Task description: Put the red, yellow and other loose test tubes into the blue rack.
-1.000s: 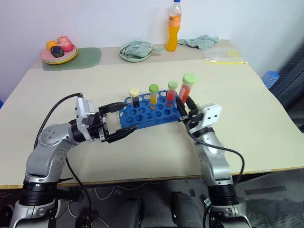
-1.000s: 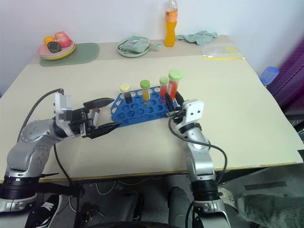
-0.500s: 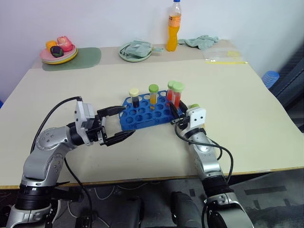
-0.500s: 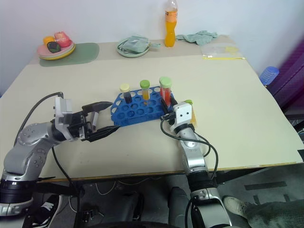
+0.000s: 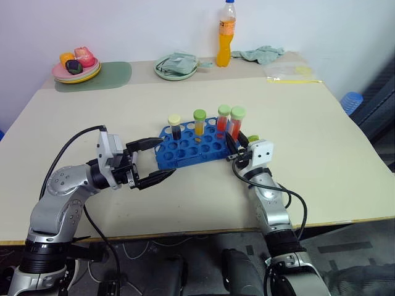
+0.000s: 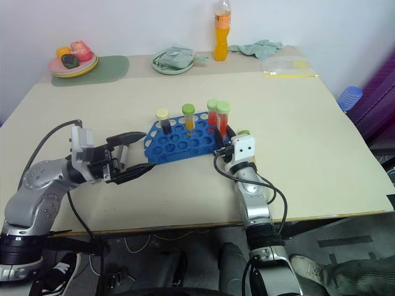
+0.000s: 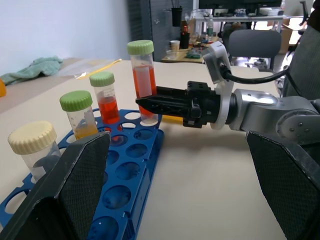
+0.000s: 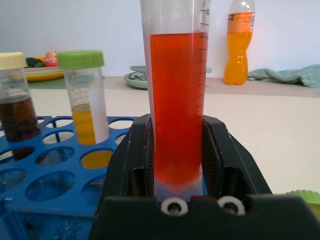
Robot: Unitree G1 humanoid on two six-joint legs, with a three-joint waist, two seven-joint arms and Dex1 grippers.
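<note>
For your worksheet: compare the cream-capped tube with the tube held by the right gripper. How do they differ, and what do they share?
The cream-capped tube holds dark contents and stands free in the blue rack. The held tube has orange-red liquid and a green cap, and the right gripper is shut on it at the rack's end. Both stand upright and are clear with screw caps.

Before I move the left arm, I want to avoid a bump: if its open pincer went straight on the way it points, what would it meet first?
Probably the right gripper or its wrist: the left pincer points level towards the right arm, higher than the blue rack. Depth is hard to judge.
</note>
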